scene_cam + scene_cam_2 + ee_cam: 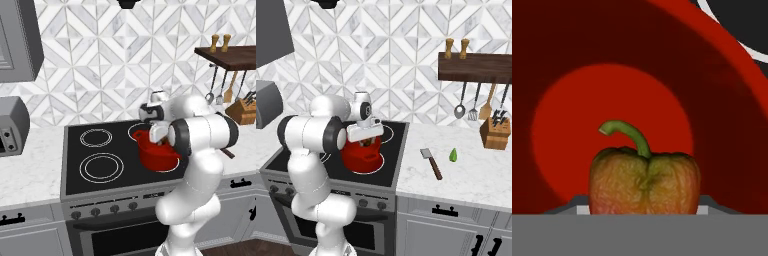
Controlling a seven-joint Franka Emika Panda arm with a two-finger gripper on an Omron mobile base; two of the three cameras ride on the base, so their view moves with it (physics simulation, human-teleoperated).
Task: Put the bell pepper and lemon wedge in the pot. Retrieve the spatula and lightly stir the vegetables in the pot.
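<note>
Reddish bell pepper (645, 182) gripped, over pot (722, 115)

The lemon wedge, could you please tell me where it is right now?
In the right base view, the lemon wedge lies on the white counter right of the stove, just right of the spatula and in front-left of the knife block.

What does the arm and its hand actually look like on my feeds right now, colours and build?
The arm is glossy white, built of fat rounded segments with dark bands at the joints. No cables can be made out, only a small light marking on the wrist's dark face. The gripper is a boxy white block under a white wrist with a dark round face; its fingers cannot be made out in the base views.
</note>
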